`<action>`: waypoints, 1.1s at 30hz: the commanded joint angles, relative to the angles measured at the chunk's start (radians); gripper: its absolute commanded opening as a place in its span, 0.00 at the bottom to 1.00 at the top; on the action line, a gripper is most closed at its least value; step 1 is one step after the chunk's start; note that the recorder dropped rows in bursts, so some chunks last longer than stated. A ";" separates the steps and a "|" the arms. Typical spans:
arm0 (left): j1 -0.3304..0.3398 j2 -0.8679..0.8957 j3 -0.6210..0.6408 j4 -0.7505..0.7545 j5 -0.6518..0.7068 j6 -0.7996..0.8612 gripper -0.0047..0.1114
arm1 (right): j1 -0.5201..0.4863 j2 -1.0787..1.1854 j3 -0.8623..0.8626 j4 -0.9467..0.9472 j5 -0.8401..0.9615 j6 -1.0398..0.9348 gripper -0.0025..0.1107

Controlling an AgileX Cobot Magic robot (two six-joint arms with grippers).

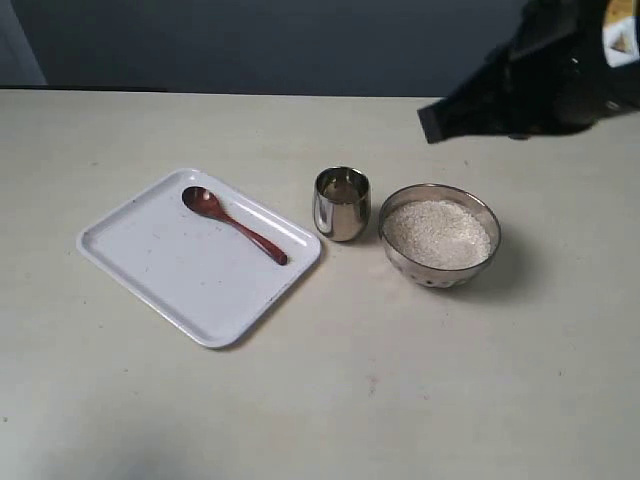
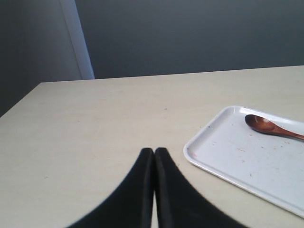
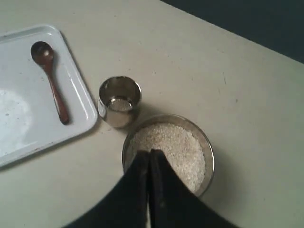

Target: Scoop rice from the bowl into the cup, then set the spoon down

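The dark reddish-brown spoon (image 1: 232, 225) lies on the white tray (image 1: 170, 275) near its far edge. Just beside the tray stands the shiny cup (image 1: 342, 204), then the bowl (image 1: 440, 278) heaped with pale rice (image 1: 437, 233). The right hand (image 3: 149, 154) hangs clenched and empty above the bowl, and the left hand (image 2: 154, 151) is clenched too, near the tray.

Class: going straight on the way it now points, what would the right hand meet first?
Likely the fine white rice in the round shiny steel bowl, though depth is unclear.

Gripper (image 3: 149, 153) (jaws together) above rice (image 3: 173, 146); spoon (image 3: 53, 88) on tray (image 3: 28, 135).
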 commanded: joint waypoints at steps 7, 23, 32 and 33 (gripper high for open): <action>0.002 -0.004 -0.002 0.003 -0.015 -0.005 0.04 | -0.005 -0.140 0.111 0.075 0.011 0.019 0.01; 0.002 -0.004 -0.002 0.003 -0.015 -0.005 0.04 | -0.005 -0.166 0.111 -0.115 0.007 -0.026 0.01; 0.002 -0.004 -0.002 0.003 -0.015 -0.005 0.04 | -0.309 -0.363 0.206 -0.174 -0.229 -0.024 0.01; 0.002 -0.004 -0.002 0.003 -0.015 -0.005 0.04 | -0.364 -0.412 0.243 -0.137 -0.266 -0.026 0.01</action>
